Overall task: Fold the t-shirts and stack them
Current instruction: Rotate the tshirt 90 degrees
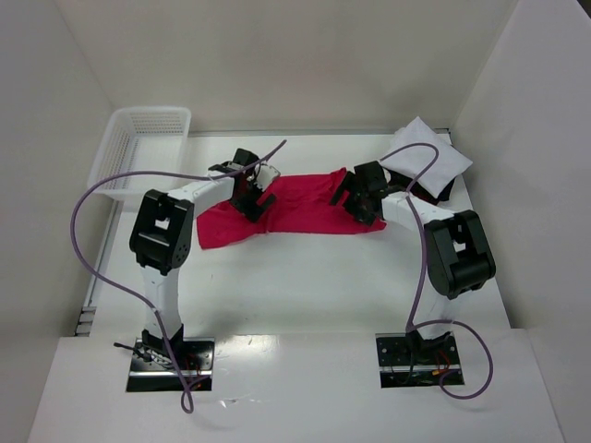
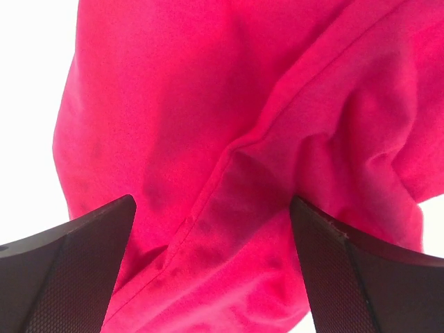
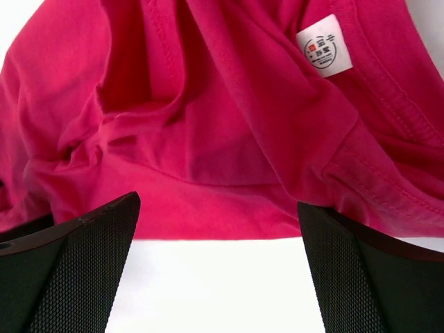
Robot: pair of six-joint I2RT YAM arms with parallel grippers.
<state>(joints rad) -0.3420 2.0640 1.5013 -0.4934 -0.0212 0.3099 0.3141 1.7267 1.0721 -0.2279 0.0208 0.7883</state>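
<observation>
The crimson red t-shirt (image 1: 300,205) lies crumpled across the middle of the table. It fills the left wrist view (image 2: 229,139) and the right wrist view (image 3: 208,125), where its white neck label (image 3: 324,45) shows. My left gripper (image 1: 256,198) is open over the shirt's left part, with cloth between its fingers (image 2: 76,263). My right gripper (image 1: 362,205) is open at the shirt's right end, its fingers (image 3: 361,277) over the cloth's edge and bare table. A folded white t-shirt (image 1: 427,159) lies on the dark maroon-black t-shirt (image 1: 436,192) at the back right.
A white plastic mesh basket (image 1: 140,148) stands at the back left. White walls close in the table on three sides. Purple cables loop from both arms.
</observation>
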